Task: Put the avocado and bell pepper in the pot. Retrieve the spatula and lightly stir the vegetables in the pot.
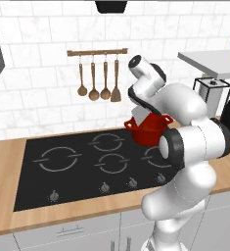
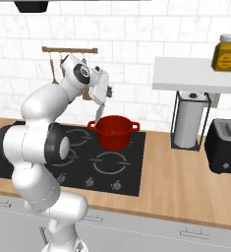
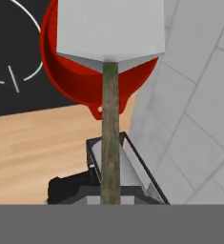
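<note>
Stirring step in hand — the gripper (image 2: 100, 106) is clamped on the spatula (image 3: 110, 33), blade poised just above the red pot (image 2: 112, 132) on the stove; next, lower it in gently.

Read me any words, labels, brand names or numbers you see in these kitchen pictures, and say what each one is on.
No readable text anywhere.
The jar on the shelf has a label too blurred to read.
The stove knobs show no legible marks.
The pot, spatula and toaster carry no lettering.
</note>
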